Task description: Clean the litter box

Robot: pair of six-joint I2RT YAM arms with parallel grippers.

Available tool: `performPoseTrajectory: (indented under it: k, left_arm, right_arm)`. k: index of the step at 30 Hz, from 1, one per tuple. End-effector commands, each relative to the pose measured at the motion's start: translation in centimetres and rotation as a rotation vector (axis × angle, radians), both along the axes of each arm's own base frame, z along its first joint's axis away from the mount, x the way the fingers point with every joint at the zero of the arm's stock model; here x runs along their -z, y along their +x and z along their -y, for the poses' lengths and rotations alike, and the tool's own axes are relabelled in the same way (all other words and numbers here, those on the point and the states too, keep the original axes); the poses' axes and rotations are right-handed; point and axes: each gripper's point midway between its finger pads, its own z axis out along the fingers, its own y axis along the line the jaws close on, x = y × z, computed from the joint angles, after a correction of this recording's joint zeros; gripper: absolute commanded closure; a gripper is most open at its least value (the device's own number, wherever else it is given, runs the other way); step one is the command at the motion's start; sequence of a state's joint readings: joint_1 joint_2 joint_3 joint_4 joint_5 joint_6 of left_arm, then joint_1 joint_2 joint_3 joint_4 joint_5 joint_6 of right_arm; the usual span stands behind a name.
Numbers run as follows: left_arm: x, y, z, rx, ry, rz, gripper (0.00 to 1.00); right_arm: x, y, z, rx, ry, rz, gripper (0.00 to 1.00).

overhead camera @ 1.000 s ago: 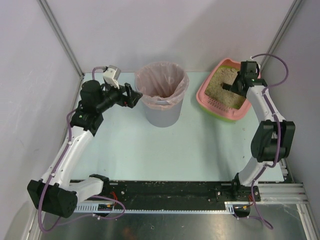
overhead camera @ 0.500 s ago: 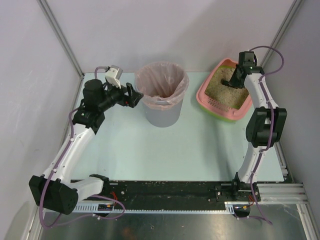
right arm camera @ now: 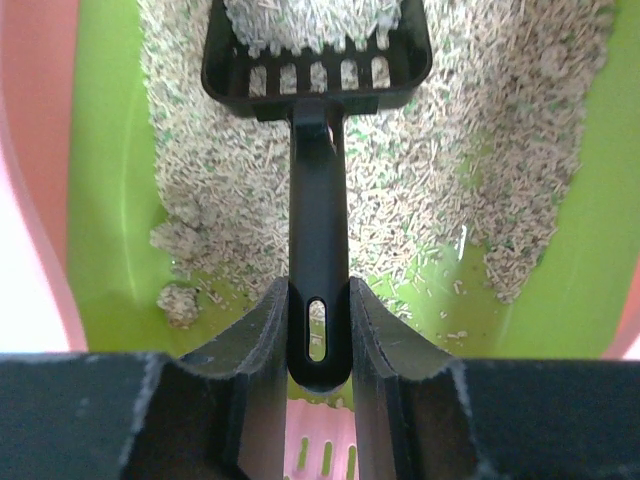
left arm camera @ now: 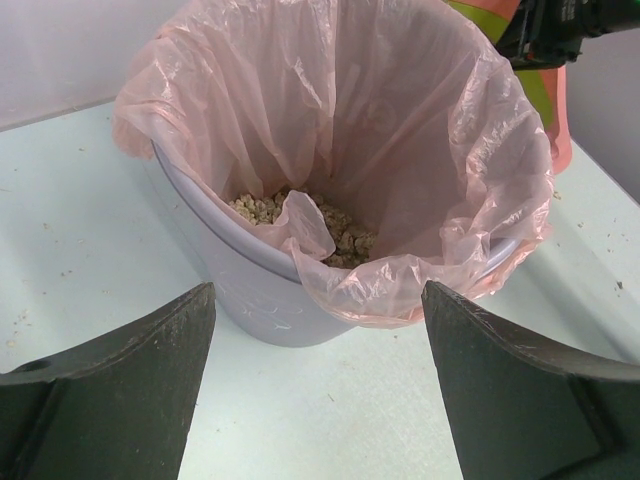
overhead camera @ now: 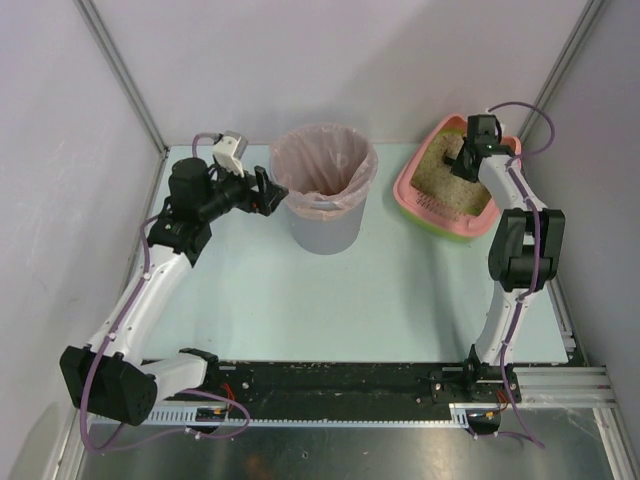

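The pink litter box (overhead camera: 408, 190) with its green inner wall (right arm camera: 105, 200) sits at the back right, part filled with sandy granules (right arm camera: 480, 150). My right gripper (overhead camera: 462, 160) hangs over it, shut on the handle of a black slotted scoop (right arm camera: 318, 200). The scoop's basket (right arm camera: 318, 50) rests in the granules and holds some. A small clump (right arm camera: 178, 300) lies on the bare green floor to the left of the handle. My left gripper (overhead camera: 268, 190) stands open just left of the grey bin (overhead camera: 325, 225), with nothing between its fingers (left arm camera: 120, 370).
The grey bin (left arm camera: 250, 300) is lined with a pinkish bag (left arm camera: 420, 150) and holds litter clumps (left arm camera: 300, 215) at its bottom. The litter box's slotted pink ledge (right arm camera: 325, 455) lies under my right gripper (right arm camera: 318, 300). Grey walls close off the back and both sides.
My right gripper has moved back and left over the litter box with the scoop. The left arm has barely shifted.
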State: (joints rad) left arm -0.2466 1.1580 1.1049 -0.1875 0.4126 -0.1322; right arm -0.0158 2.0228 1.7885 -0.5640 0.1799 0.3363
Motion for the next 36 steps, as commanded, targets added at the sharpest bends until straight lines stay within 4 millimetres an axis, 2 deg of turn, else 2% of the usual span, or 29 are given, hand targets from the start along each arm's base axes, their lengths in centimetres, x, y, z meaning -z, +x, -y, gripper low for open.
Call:
performPoseTrajectory:
  k: [1,5,7,8,13,14,20,28,34,35,36]
  left_arm:
    - [-0.3,0.0,0.7,0.035,-0.012,0.019,0.12]
    - [-0.1,0.0,0.7,0.033,-0.01,0.015,0.12]
    - [-0.2,0.0,0.7,0.035,-0.012,0.013,0.12]
    - [-0.1,0.0,0.7,0.036,-0.012,0.013,0.12]
    - [-0.1,0.1,0.7,0.036,-0.012,0.012,0.12]
    - [0.0,0.1,0.7,0.035,-0.011,0.009,0.12]
    - [-0.1,0.1,0.7,0.033,-0.01,0.013,0.12]
    - [-0.2,0.0,0.8,0.039,-0.014,0.014,0.12]
    - [-0.4,0.0,0.8,0.039,-0.014,0.019,0.12]
    - [-0.3,-0.1,0.8,0.039,-0.014,0.016,0.12]
    - [-0.3,0.0,0.8,0.039,-0.014,0.016,0.12]
  right_arm:
    - [1.5,2.6,1.0,0.043,-0.053,0.118,1.0]
    - [2.3,2.4,1.0,0.045,-0.064,0.143,1.0]
    - [1.5,2.6,1.0,0.045,-0.075,0.185,1.0]
    - [2.2,2.1,1.1,0.046,-0.084,0.178,1.0]
    - [1.9,2.5,1.4,0.027,-0.117,0.228,1.0]
    - [2.2,2.6,-0.1,-0.003,-0.118,0.228,1.0]
    - [1.9,3.3,-0.3,-0.056,-0.152,0.254,1.0]
    - [1.4,4.3,-1.9,-0.168,-0.231,0.296,1.0]
    - [0.9,4.2,-1.7,-0.146,-0.246,0.337,1.0]
    - [1.4,3.8,-1.6,-0.142,-0.247,0.331,1.0]
    - [0.8,4.0,-1.6,-0.13,-0.246,0.357,1.0]
